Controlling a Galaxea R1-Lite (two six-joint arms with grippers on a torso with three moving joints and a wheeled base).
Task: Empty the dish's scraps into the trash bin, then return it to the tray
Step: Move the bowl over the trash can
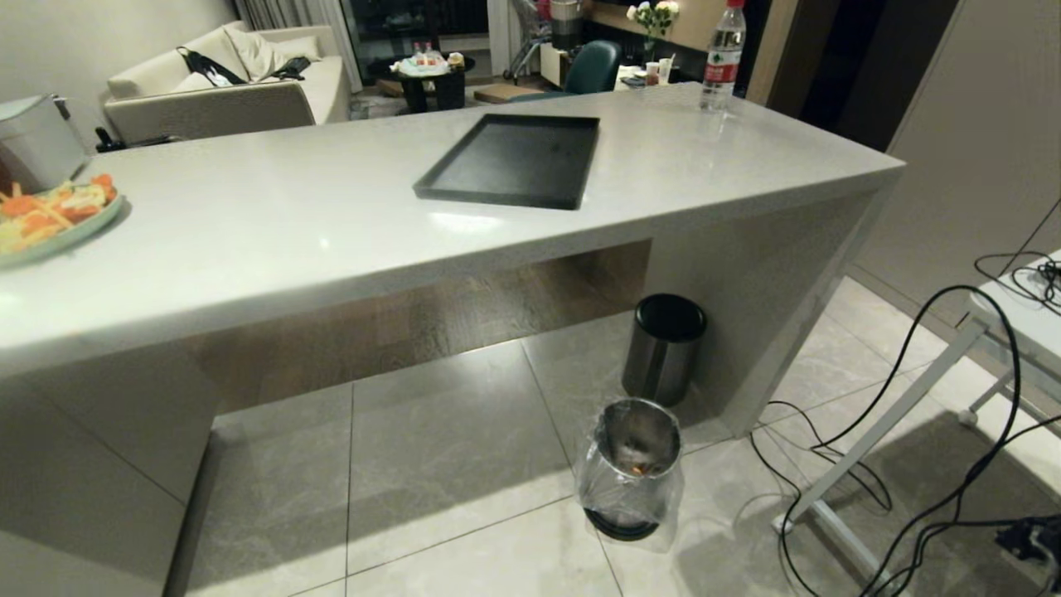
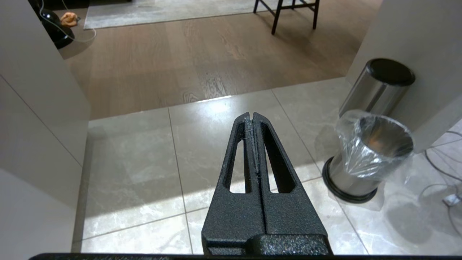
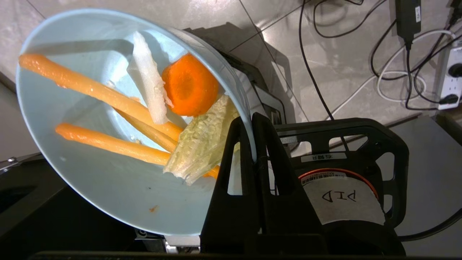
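My right gripper (image 3: 251, 119) is shut on the rim of the dish (image 3: 101, 187), a light-blue bowl held tilted above the robot's own base. In it lie the scraps (image 3: 187, 88): orange sticks, a carrot round, a white strip and a pale-green leaf piece. The trash bin (image 1: 632, 460), shiny steel with a clear bag liner and a black base ring, stands on the floor tiles by the counter's end, also seen as the lined bin (image 2: 368, 155). On the counter lies the black tray (image 1: 514, 162), bare. My left gripper (image 2: 251, 115) hangs shut and holding nothing over the tiles, left of the bin. Neither arm shows in the head view.
A black-topped steel bin (image 1: 663, 348) stands just behind the trash bin, under the counter's overhang. A pale-green plate of carrot slices (image 1: 50, 220) sits at the counter's left, a water bottle (image 1: 723, 54) at its far right. Cables (image 1: 879, 431) and a white stand (image 1: 895, 431) cross the floor on the right.
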